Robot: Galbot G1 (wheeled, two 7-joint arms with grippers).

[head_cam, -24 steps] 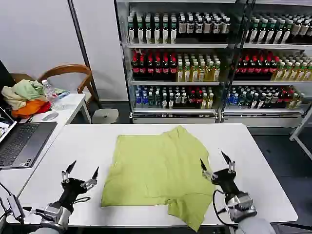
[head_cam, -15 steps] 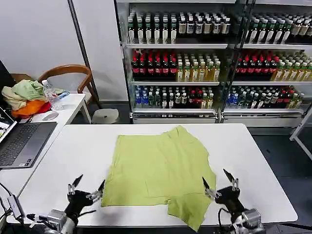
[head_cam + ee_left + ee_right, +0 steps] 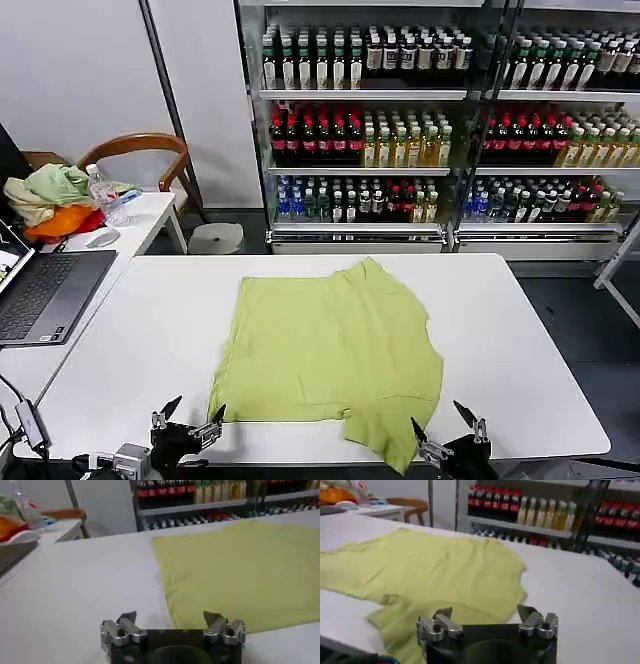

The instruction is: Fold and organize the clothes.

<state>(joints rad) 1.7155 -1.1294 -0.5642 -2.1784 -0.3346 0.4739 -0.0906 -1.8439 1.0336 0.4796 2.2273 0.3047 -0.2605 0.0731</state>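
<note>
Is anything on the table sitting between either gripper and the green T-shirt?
Nothing visible. The left gripper and right gripper, both open, hover at the table's near edge, with one fingertip of each over the T-shirt's edge.

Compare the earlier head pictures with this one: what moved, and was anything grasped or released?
Both arms drew back toward the robot: the left tool and right tool slid from beside the T-shirt to the table's near edge, both open, holding nothing. The T-shirt stayed spread out, unmoved.
</note>
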